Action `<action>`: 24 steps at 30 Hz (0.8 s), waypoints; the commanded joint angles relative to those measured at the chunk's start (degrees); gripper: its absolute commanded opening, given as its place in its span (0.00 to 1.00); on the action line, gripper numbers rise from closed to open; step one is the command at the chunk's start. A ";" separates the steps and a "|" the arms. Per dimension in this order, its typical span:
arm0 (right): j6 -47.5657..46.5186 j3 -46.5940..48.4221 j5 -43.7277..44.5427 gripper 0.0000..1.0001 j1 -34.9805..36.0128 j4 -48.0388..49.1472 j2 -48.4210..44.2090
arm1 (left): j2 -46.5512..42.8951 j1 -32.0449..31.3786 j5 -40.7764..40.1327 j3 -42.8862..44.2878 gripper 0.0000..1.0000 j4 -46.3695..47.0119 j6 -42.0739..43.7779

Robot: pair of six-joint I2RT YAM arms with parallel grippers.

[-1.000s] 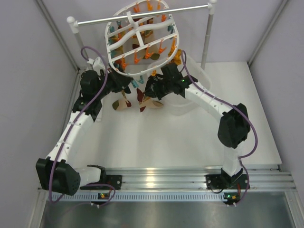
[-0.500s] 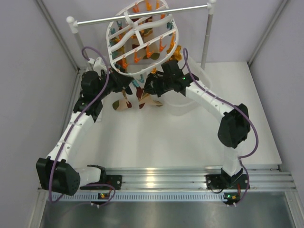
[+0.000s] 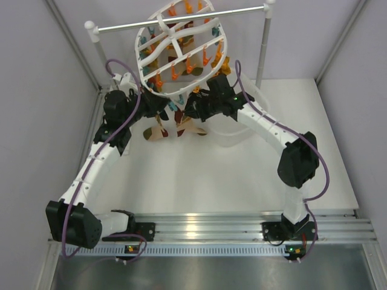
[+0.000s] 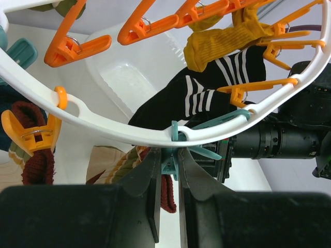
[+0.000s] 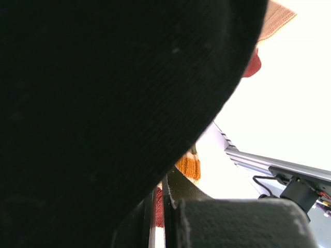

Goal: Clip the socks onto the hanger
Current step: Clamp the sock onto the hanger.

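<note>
The white oval hanger (image 3: 158,57) hangs from the rail, carrying orange and teal clips and several socks. In the left wrist view its rim (image 4: 103,126) crosses the frame, with a mustard sock (image 4: 217,44) and a black striped sock (image 4: 207,88) clipped above. My left gripper (image 4: 168,153) is shut on the grip end of a teal clip (image 4: 209,123) on that rim. A dark red sock (image 4: 166,194) hangs just below the clip. My right gripper (image 5: 161,188) is shut, with that red sock (image 5: 159,209) showing between its fingers. Black knit fabric (image 5: 103,103) hides most of the right wrist view.
A white tub (image 3: 254,115) stands behind the right arm. The silver rail (image 3: 181,19) on white posts spans the back. Tan patterned socks (image 3: 154,132) lie on the table under the hanger. Grey walls close in on both sides.
The hanger has swung slightly to the right and back. The right gripper has risen a little toward the hanger's near rim. The left gripper keeps its hold.
</note>
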 commanded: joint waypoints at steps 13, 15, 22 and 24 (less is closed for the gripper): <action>0.51 1.70 -1.24 0.00 -0.61 4.53 -1.16 | -0.41 -0.58 -0.66 -0.51 0.00 -1.18 0.88; 0.51 1.79 -1.16 0.00 -0.43 4.45 -0.99 | -0.50 -0.58 -0.57 -0.51 0.00 -1.00 0.53; 0.33 2.76 -0.89 0.00 -0.08 4.71 -0.64 | -0.85 -0.93 -0.31 -1.21 0.00 -1.09 -0.26; 0.33 3.02 -0.89 0.00 0.18 4.71 -0.37 | -0.67 -1.10 -0.31 -1.30 0.00 -1.09 -0.44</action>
